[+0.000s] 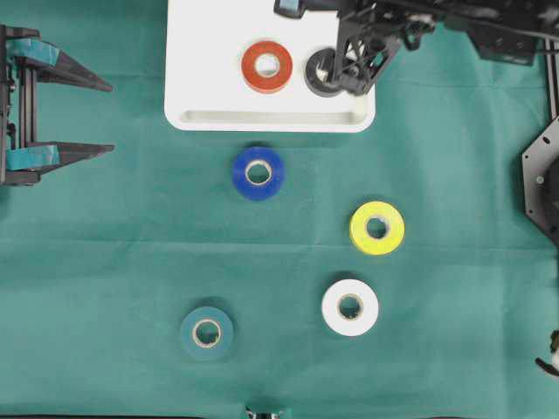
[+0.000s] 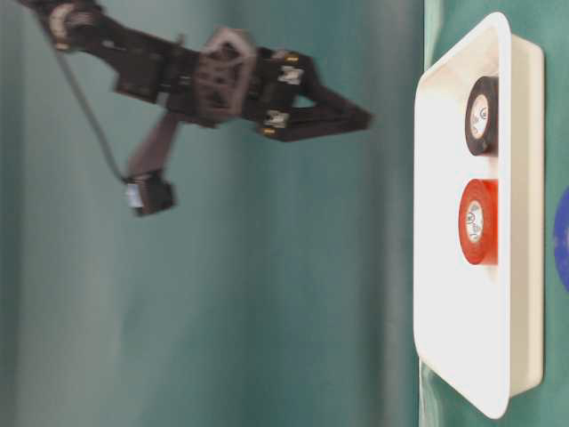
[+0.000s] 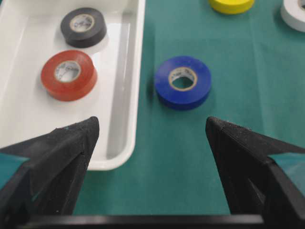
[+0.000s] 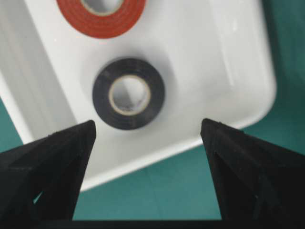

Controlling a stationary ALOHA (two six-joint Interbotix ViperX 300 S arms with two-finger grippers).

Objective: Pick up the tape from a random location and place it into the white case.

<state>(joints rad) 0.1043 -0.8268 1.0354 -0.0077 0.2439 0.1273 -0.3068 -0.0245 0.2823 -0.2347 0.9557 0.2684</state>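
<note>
1. Right now the black tape roll (image 4: 128,94) lies flat in the white case (image 1: 201,61), a glossy black ring with a pale cardboard core, not touched by either of my fingers.
2. Beside it in the same case lies the red tape roll (image 1: 267,66), also flat, with a pale core; the two sit near each other but apart.
3. The white case is a shallow white tray with rounded corners and a raised rim, resting on the green cloth (image 1: 113,253).
4. My right gripper (image 4: 147,138) hangs above the black roll with its jaws spread wide and nothing between them.
5. My left gripper (image 3: 150,129) sits off at the left edge of the cloth, jaws also wide apart and empty.
6. Out on the cloth, outside the case, lie a blue roll (image 1: 258,172), a yellow roll (image 1: 376,228), a white roll (image 1: 350,306) and a teal roll (image 1: 207,333), all flat and well apart from one another.
</note>
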